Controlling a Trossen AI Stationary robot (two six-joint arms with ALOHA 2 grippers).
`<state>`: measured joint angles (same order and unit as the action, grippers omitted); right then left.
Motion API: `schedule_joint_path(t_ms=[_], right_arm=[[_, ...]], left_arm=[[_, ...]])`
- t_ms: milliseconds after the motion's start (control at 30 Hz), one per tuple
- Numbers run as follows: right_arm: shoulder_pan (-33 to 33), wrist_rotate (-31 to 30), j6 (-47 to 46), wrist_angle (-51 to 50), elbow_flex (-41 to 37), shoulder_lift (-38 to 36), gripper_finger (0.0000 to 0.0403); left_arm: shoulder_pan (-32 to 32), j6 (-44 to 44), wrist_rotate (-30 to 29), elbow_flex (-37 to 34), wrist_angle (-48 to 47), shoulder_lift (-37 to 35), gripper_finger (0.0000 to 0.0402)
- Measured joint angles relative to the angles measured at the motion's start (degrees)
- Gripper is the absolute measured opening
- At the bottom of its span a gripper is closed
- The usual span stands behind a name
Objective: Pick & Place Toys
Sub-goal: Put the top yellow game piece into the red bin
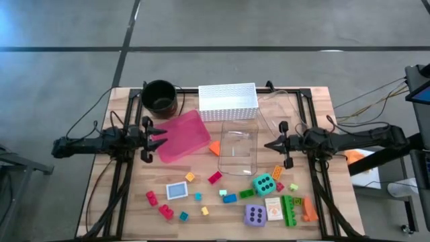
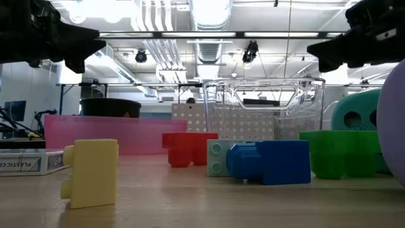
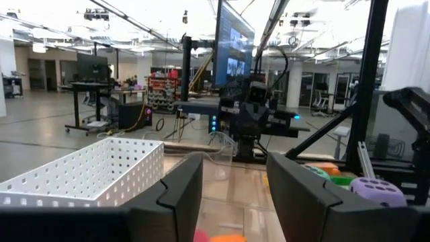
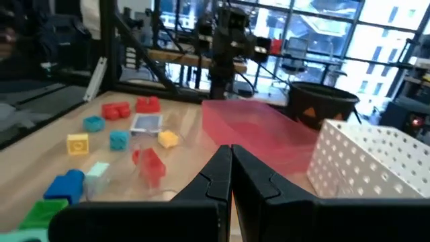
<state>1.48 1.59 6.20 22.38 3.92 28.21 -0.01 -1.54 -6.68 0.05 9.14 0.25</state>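
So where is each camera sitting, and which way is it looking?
High view: above the table, looking straight down; both dark arms show, left gripper over the pink plastic tray, right gripper.
Low view: at tabletop height, looking across past a yellow plastic brick; both arms show at the top corners.
Left wrist view: between its own parted fingers, facing the right arm.
Right wrist view: past its own shut fingers, facing the left arm.
Shared: the white perforated basket.

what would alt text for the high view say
Seen from above, a wooden table holds scattered toy bricks, a teal die and a purple die along its near side. Behind them sit a pink tray, clear box, white basket and black pot. The left gripper is open and empty; the right gripper is shut.
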Motion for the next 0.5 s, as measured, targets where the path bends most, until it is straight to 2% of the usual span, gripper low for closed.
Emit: schedule_joint_path(t_ms=[167,333,500], right_arm=[[0.0,0.2,-0.3,-6.0,3.2,4.0,0.0009],[0.0,0.0,-1.5,-5.9,5.4,7.8,0.0009],[0.0,-0.8,1.3,-5.5,6.7,10.4,0.0009]], left_arm=[[0.0,0.0,0.0,0.0,-4.5,0.0,0.0171],[0.0,0.0,0.1,0.0,-7.1,0.0,0.0171],[0.0,0.0,0.1,0.0,-7.1,0.0,0.0171]])
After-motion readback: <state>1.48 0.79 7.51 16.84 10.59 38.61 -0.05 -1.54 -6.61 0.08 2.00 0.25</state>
